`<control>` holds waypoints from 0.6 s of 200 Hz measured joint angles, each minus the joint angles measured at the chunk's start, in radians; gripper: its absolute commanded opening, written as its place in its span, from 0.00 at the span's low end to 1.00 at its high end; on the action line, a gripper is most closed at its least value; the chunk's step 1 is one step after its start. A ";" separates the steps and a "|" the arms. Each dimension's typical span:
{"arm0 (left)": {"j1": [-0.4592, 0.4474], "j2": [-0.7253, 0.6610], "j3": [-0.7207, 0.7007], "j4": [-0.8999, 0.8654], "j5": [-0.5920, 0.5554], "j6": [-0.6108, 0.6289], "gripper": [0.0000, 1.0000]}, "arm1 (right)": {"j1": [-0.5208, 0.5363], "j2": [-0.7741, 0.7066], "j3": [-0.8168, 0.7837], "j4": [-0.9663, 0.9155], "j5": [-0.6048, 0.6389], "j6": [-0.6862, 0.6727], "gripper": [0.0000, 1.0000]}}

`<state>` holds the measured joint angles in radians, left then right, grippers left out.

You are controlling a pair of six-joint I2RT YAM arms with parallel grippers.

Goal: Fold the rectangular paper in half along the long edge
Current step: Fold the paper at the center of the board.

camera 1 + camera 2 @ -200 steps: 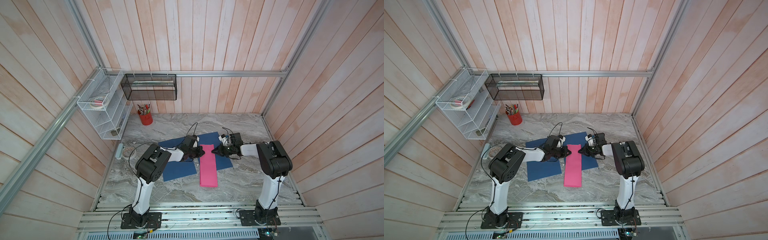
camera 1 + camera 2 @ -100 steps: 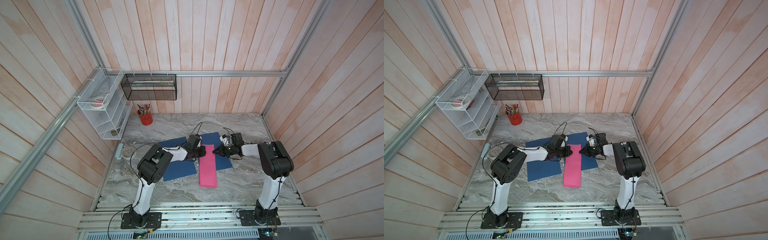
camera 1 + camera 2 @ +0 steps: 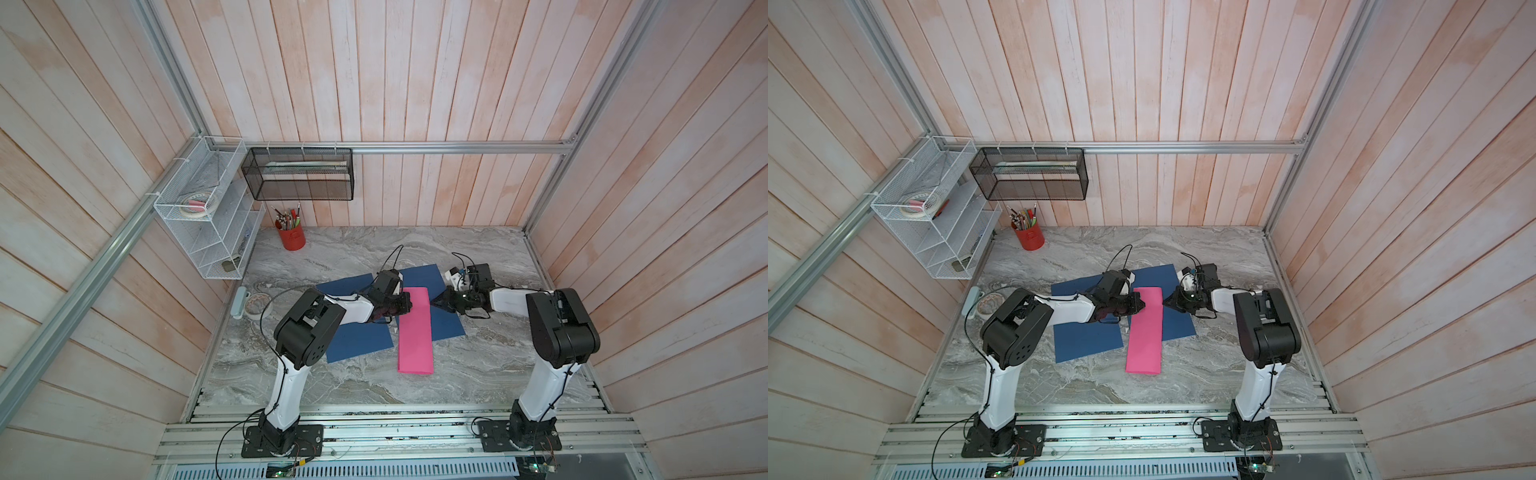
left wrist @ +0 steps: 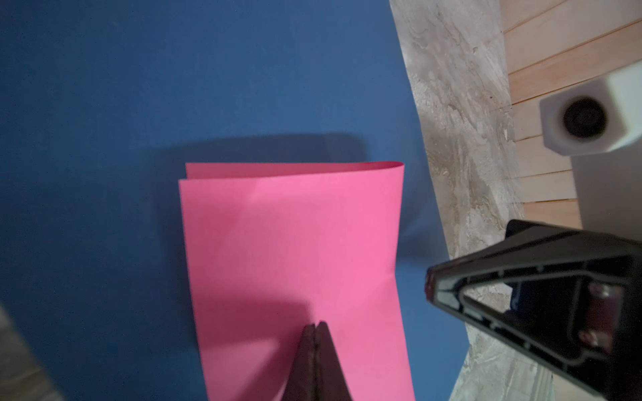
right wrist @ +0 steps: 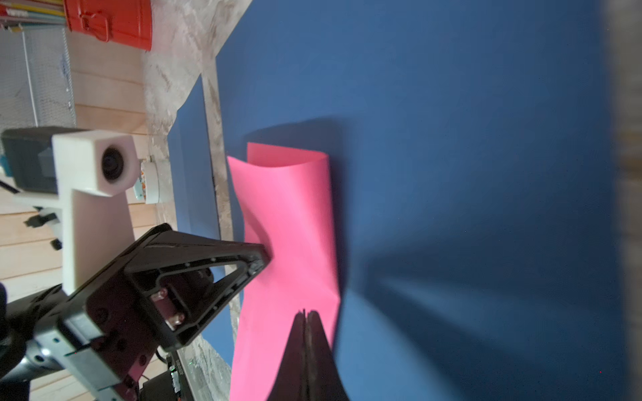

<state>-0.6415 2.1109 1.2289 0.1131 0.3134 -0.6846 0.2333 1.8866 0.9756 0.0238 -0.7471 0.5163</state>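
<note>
In a top view: folded pink paper [image 3: 414, 332] lying across a blue sheet [image 3: 446, 326], long axis running from back wall toward arm bases, near end on marble table [image 3: 353, 390].

Left wrist view: left gripper [image 4: 315, 328] clenched on nothing, tips pressing the paper's top layer.

Right wrist view: right gripper [image 5: 305, 314] pinched closed, empty, over the paper beside its creased edge.

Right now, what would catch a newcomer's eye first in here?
The bright pink paper, folded into a long strip, lies mid-table across blue sheets. The left gripper and right gripper, both shut, flank its far end. A red pencil pot stands at the back wall.
</note>
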 measured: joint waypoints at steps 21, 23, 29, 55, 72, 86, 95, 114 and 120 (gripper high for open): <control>0.000 0.000 0.000 0.000 0.001 0.000 0.00 | 0.020 0.049 0.040 0.014 -0.006 0.019 0.00; 0.000 0.000 0.000 0.000 0.001 0.000 0.00 | 0.020 0.054 0.045 0.014 -0.006 0.021 0.00; 0.000 0.000 0.000 0.000 0.001 0.000 0.00 | 0.019 0.070 0.058 0.015 -0.006 0.027 0.00; 0.000 0.000 0.000 0.000 0.003 0.000 0.00 | 0.000 0.117 0.092 0.021 0.007 0.040 0.00; 0.000 0.000 0.000 0.000 0.003 0.000 0.00 | -0.028 0.122 0.091 0.021 0.010 0.040 0.00; 0.000 0.000 0.000 0.000 0.003 0.000 0.00 | -0.061 0.122 0.087 0.021 0.011 0.037 0.00; 0.000 0.000 0.000 0.000 0.003 0.000 0.00 | -0.087 0.122 0.083 0.022 0.006 0.032 0.00; 0.000 0.000 0.000 0.001 0.003 0.000 0.00 | -0.122 0.118 0.079 0.021 0.001 0.022 0.00; 0.000 0.000 -0.001 0.002 0.003 0.000 0.00 | -0.126 0.113 0.076 0.021 0.002 0.019 0.00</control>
<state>-0.6415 2.1113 1.2282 0.1150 0.3168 -0.6849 0.1074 1.9999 1.0515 0.0444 -0.7456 0.5358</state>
